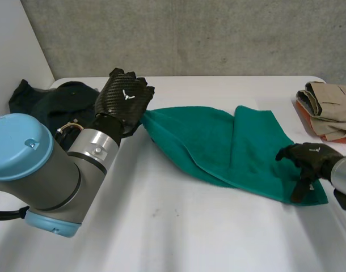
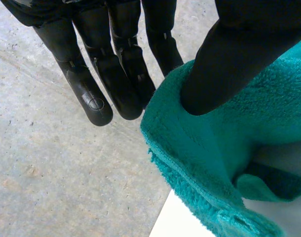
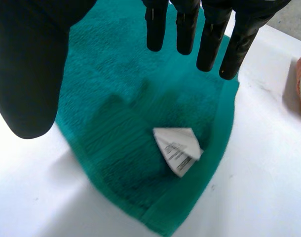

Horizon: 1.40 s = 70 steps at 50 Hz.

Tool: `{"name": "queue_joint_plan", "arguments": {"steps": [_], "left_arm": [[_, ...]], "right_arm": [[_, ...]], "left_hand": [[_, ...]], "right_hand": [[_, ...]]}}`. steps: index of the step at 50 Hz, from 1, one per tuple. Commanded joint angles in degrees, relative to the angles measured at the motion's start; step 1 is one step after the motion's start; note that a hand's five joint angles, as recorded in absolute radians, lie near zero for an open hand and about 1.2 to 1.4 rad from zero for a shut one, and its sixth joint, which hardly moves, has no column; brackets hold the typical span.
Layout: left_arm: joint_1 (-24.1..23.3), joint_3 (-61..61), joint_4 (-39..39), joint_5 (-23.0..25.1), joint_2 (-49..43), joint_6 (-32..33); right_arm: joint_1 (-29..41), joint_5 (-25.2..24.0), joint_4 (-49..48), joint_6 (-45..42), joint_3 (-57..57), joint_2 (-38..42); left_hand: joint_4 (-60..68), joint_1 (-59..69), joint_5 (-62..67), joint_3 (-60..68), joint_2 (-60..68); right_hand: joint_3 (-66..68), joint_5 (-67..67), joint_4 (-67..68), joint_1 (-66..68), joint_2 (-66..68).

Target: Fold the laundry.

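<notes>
A teal towel (image 1: pixel 218 141) lies loosely folded across the middle of the white table (image 1: pixel 161 226). My left hand (image 1: pixel 125 96) holds the towel's left corner raised off the table. In the left wrist view the thumb (image 2: pixel 229 64) is hooked into the towel's edge (image 2: pixel 200 148), beside the fingers (image 2: pixel 116 84). My right hand (image 1: pixel 309 157) hovers over the towel's right corner with nothing in it. In the right wrist view its fingers (image 3: pixel 185 29) are straight and spread above the towel (image 3: pixel 121 123), whose white label (image 3: pixel 177 148) lies face up.
A pile of dark clothes (image 1: pixel 48 99) sits at the back left of the table. Folded beige and orange garments (image 1: pixel 329 107) are stacked at the back right. A concrete wall runs behind the table.
</notes>
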Motion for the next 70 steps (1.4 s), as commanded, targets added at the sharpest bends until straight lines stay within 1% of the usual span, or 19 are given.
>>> {"name": "queue_joint_plan", "arguments": {"steps": [1,7,11,12,15,22,26,29,31,37,41,47,53,57,61,62,65,66,70], "left_arm": [[0.3,0.3,0.0,0.0,-0.3,0.0],[0.5,-0.3,0.0,0.0,-0.3,0.0],[1.0,-0.8,-0.1,0.0,-0.3,-0.1],[1.2,-1.0,-0.1,0.0,-0.3,-0.1],[1.5,-1.5,-0.1,-0.1,-0.3,0.0],[1.8,-3.6,-1.8,-0.2,1.1,0.1],[2.6,-5.7,-8.2,-0.2,6.4,0.2],[3.3,-7.1,-13.5,-0.2,9.3,0.3],[3.7,-8.1,-20.1,-0.3,12.4,0.4],[4.2,-9.6,-39.9,-0.1,15.7,-0.2],[3.7,-11.0,-45.8,0.1,13.2,-0.2],[4.0,-7.1,-41.1,-0.5,1.1,0.6],[4.5,7.0,-34.1,-3.7,-9.3,1.0],[4.8,19.3,-29.8,-6.8,-13.6,1.4],[5.9,31.3,-21.8,-7.0,-15.8,4.5],[6.6,35.1,-17.0,-7.0,-15.9,6.3],[7.8,39.1,-7.9,-6.9,-15.4,8.3],[8.1,40.2,-1.4,-6.9,-15.3,8.9],[8.3,40.1,11.3,-6.2,-14.0,7.6]], "right_arm": [[0.7,0.5,-11.9,0.3,10.9,-2.4],[0.8,1.1,-16.9,-0.1,11.5,-0.8],[0.8,2.8,-19.3,-0.4,9.8,3.3],[0.8,3.2,-19.7,-0.4,9.5,3.7],[0.5,4.9,-21.4,-0.4,8.1,4.3],[-0.1,5.4,-21.2,-1.2,7.4,2.0],[-0.1,5.3,-17.3,-5.9,7.1,-4.8],[-0.2,5.0,-9.9,-14.0,5.6,-9.0],[-0.3,5.2,-3.5,-21.0,3.6,-11.4],[-2.3,5.4,9.2,-35.4,1.9,-13.9],[-1.7,5.8,12.2,-39.0,3.0,-12.5],[0.7,7.6,11.9,-39.5,0.9,-2.0],[7.2,14.2,9.2,-37.0,-12.4,5.6],[8.9,16.9,2.1,-33.2,-22.6,7.8],[9.1,17.1,-7.6,-29.2,-32.4,8.4],[9.1,17.1,-12.5,-27.6,-35.6,8.5],[9.3,17.1,-21.1,-25.8,-39.0,8.4],[9.8,17.1,-26.8,-24.8,-40.2,8.3],[10.8,17.3,-37.9,-24.1,-40.6,7.8]], "left_hand": [[10.3,13.7,13.1,10.8,10.5],[10.3,13.7,13.1,10.8,10.5],[10.3,13.7,13.1,10.8,10.5],[10.3,13.7,13.1,10.8,10.5],[10.3,13.7,13.1,10.8,10.5],[11.1,14.5,13.9,11.6,11.3],[11.1,14.5,13.9,11.6,11.3],[11.1,14.5,13.9,11.6,11.3],[11.1,14.5,13.9,11.6,11.3],[11.1,14.5,13.9,11.6,11.3],[11.1,14.5,13.9,11.6,11.3],[11.1,14.5,13.9,11.6,11.3],[11.1,14.5,13.9,11.6,11.3],[11.1,14.5,13.9,11.6,11.3],[11.1,14.5,13.9,11.6,11.3],[11.1,14.5,13.9,11.6,11.3],[11.1,14.5,13.9,11.6,11.3],[11.1,14.5,13.9,11.6,11.3],[11.1,14.5,13.9,11.6,11.3]], "right_hand": [[8.6,8.4,8.8,11.9,8.9],[16.0,15.8,16.2,19.3,16.3],[24.0,23.9,24.3,27.4,24.4],[30.1,29.9,30.3,33.4,30.4],[63.1,62.9,63.4,66.5,63.5],[63.2,63.0,63.5,66.6,63.6],[63.2,63.0,63.5,66.6,63.6],[63.2,63.0,63.5,66.6,63.6],[63.2,63.0,63.5,66.6,63.6],[63.2,63.0,63.5,66.6,63.6],[63.2,63.0,63.5,66.6,63.6],[63.2,63.0,63.5,66.6,63.6],[63.2,63.0,63.5,66.6,63.6],[63.2,63.0,63.5,66.6,63.6],[63.2,63.0,63.5,66.6,63.6],[63.2,63.0,63.5,66.6,63.6],[63.2,63.0,63.5,66.6,63.6],[63.2,63.0,63.5,66.6,63.6],[63.2,63.0,63.5,66.6,63.6]]}}
